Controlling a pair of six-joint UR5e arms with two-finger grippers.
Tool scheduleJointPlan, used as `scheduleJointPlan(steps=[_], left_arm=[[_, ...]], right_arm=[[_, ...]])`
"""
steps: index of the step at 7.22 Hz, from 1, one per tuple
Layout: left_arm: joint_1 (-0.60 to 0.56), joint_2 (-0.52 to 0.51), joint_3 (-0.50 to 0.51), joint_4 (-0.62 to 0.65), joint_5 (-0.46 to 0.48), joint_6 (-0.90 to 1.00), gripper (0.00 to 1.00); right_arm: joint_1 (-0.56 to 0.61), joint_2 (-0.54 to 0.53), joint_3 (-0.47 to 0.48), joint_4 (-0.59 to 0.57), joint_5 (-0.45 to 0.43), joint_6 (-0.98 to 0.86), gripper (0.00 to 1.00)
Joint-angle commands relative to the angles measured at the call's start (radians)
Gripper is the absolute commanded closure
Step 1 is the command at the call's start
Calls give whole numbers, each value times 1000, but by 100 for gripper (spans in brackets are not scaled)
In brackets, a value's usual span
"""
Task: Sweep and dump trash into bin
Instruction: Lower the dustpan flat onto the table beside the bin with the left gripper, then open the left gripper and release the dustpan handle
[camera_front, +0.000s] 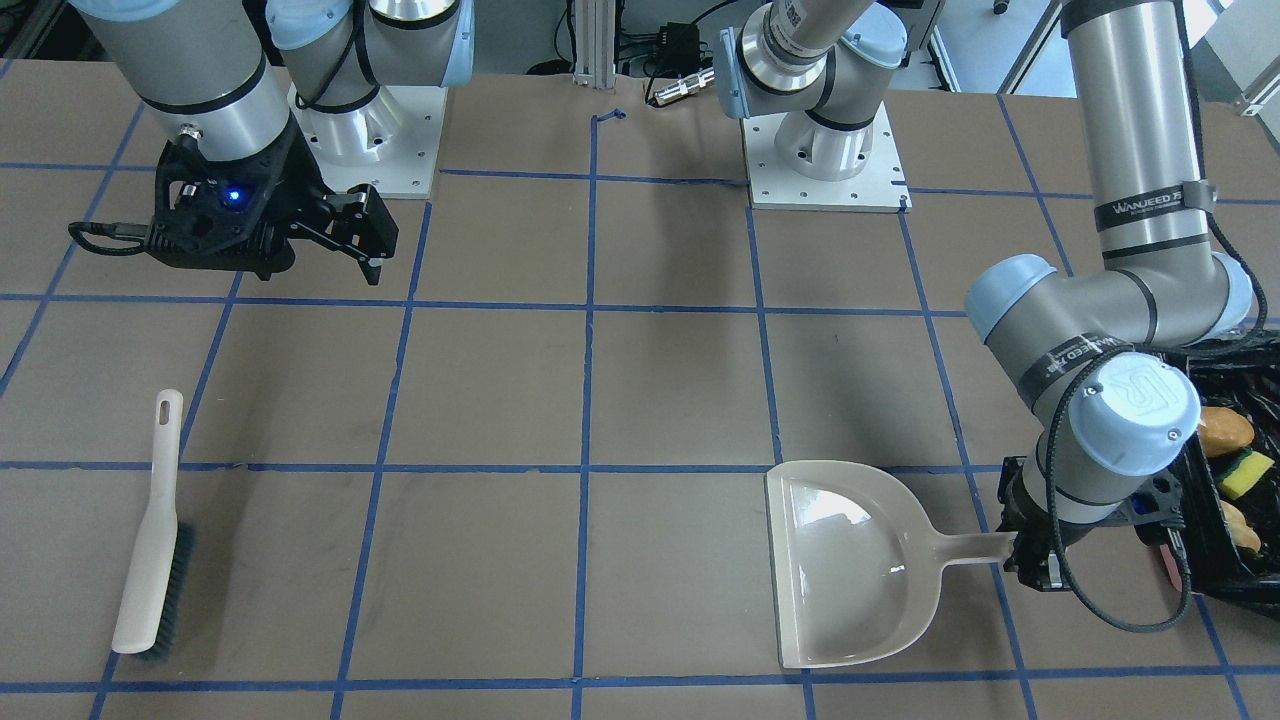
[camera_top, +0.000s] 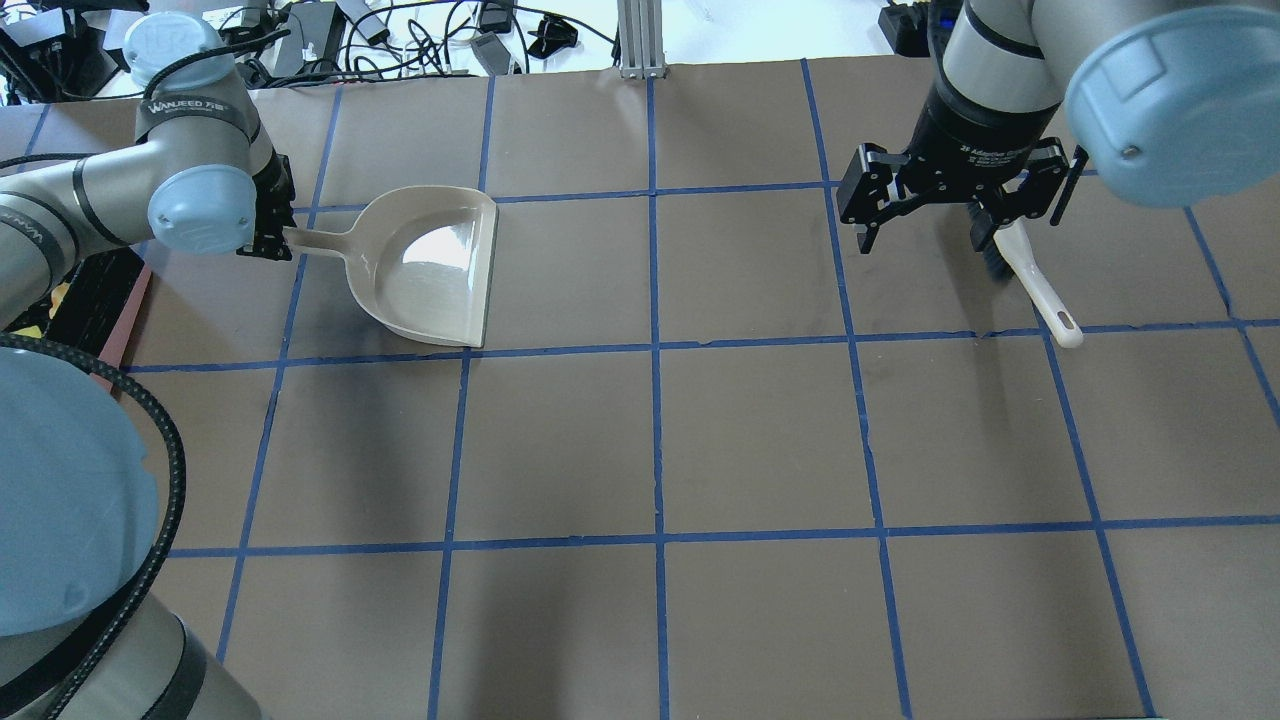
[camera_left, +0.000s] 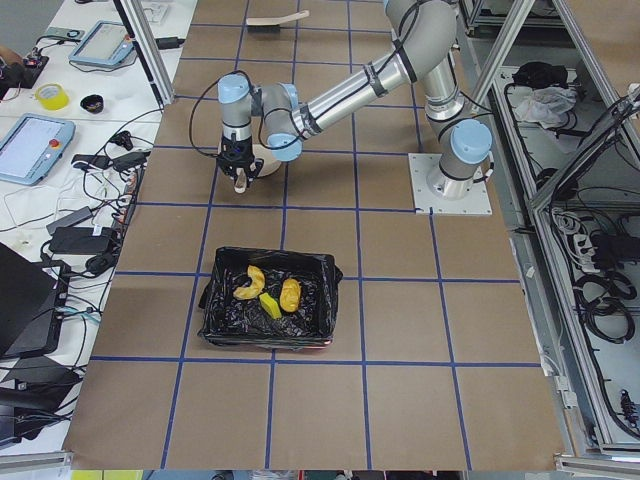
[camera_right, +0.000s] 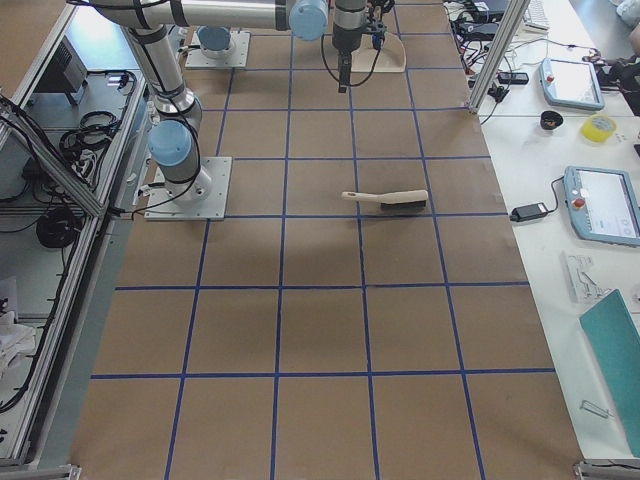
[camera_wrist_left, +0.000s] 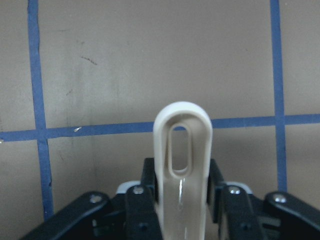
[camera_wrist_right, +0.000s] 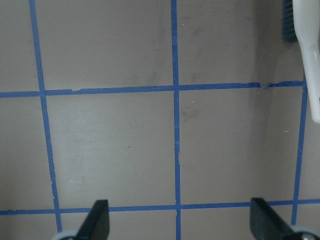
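Note:
The trash lies inside the bin (camera_left: 320, 275), a pink-sided container with a black bag: an orange-yellow lump (camera_front: 1225, 428), a green-and-yellow sponge chunk (camera_front: 1245, 472) and a pale curved slice (camera_front: 1240, 525). The bin also shows in the front view (camera_front: 1225, 365). My left gripper (camera_front: 1035, 565) (camera_top: 268, 235) is opening around the handle (camera_wrist_left: 182, 165) of the beige dustpan (camera_top: 430, 265), which lies flat and empty on the table beside the bin. My right gripper (camera_top: 955, 215) (camera_front: 362, 232) is open and empty above the table, close to the brush (camera_top: 1035, 285).
The beige brush (camera_front: 150, 530) with dark bristles lies flat on the table on my right side; it also shows in the exterior right view (camera_right: 388, 200) and at the right wrist view's corner (camera_wrist_right: 307, 55). Brown table with a blue tape grid (camera_top: 655, 440).

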Motion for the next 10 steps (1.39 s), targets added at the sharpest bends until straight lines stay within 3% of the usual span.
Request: scheduleJointPlan(steps=[1, 4, 6, 9, 10], left_arm=[[0, 7, -2, -1, 1, 0, 38], [0, 16, 12, -10, 23, 1, 22], [5, 36, 80, -34, 49, 1, 4], [44, 47, 166, -65, 35, 7, 0], [72, 59, 180, -67, 34, 105, 0]], right_arm=[[0, 4, 0, -5, -1, -6, 0], [-4, 3, 0, -18, -1, 2, 0], [-4, 3, 0, -24, 1, -7, 0], [-4, 3, 0, -26, -1, -7, 0], [-4, 0, 0, -25, 1, -1, 0]])
